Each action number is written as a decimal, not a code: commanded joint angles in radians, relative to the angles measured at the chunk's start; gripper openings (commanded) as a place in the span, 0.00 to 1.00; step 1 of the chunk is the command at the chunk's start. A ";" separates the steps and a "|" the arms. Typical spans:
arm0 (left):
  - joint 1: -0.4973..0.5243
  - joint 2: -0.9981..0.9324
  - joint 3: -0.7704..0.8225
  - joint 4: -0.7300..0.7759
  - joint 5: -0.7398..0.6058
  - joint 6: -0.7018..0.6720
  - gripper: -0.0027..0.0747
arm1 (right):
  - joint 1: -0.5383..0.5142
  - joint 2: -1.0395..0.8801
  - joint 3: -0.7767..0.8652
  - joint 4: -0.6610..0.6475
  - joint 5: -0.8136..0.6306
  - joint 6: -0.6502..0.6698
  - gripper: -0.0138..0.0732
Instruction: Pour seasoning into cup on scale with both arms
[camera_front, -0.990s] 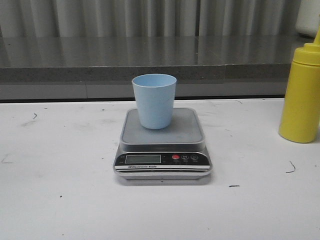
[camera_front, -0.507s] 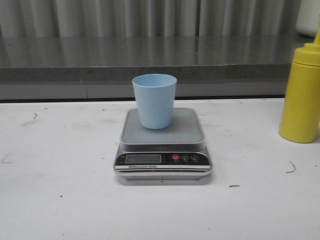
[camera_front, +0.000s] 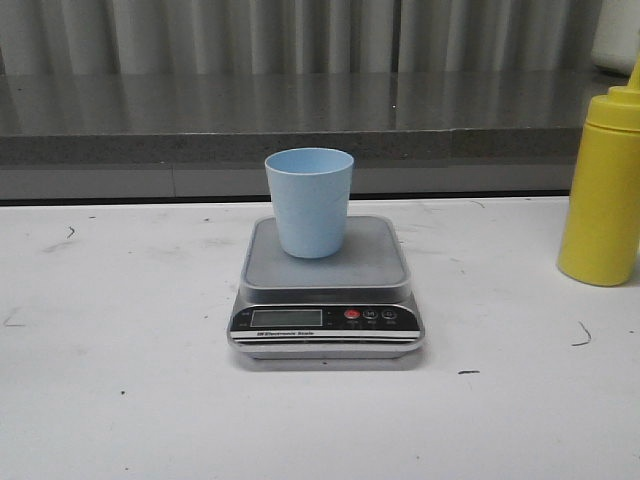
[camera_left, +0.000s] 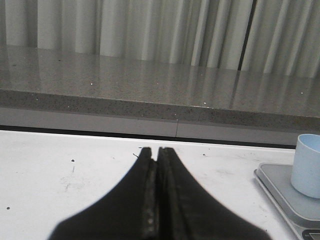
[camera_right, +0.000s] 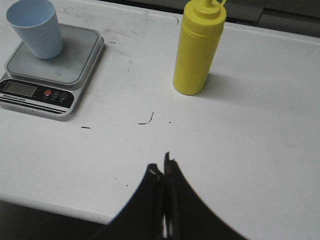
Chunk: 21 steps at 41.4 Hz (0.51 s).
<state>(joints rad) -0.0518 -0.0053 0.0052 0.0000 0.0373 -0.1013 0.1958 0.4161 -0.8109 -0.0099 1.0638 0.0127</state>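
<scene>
The pale blue cup (camera_front: 309, 201) stands upright on the steel platform of the silver scale (camera_front: 326, 270) at the table's middle; both also show in the right wrist view, cup (camera_right: 35, 27) and scale (camera_right: 52, 67). The yellow seasoning bottle (camera_front: 602, 188) stands upright at the right, capped; it also shows in the right wrist view (camera_right: 197, 50). My left gripper (camera_left: 155, 150) is shut and empty, left of the scale (camera_left: 287, 195) and cup (camera_left: 308, 165). My right gripper (camera_right: 162, 165) is shut and empty, near the table's front edge, short of the bottle. Neither gripper shows in the front view.
A grey stone ledge (camera_front: 300, 120) runs along the back of the white table (camera_front: 120, 400), with a curtain behind it. A white object (camera_front: 615, 35) sits at the far right on the ledge. The table's front edge (camera_right: 45, 202) lies close under my right gripper.
</scene>
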 joint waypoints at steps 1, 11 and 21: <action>0.001 -0.018 0.022 0.000 -0.096 0.028 0.01 | -0.001 0.011 -0.030 -0.005 -0.065 -0.001 0.02; 0.001 -0.018 0.022 0.000 -0.108 0.033 0.01 | -0.001 0.011 -0.030 -0.005 -0.065 -0.001 0.02; 0.002 -0.018 0.022 0.000 -0.110 0.033 0.01 | -0.001 0.011 -0.030 -0.005 -0.065 -0.001 0.02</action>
<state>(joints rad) -0.0518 -0.0053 0.0052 0.0000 0.0143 -0.0719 0.1958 0.4161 -0.8109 -0.0099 1.0638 0.0143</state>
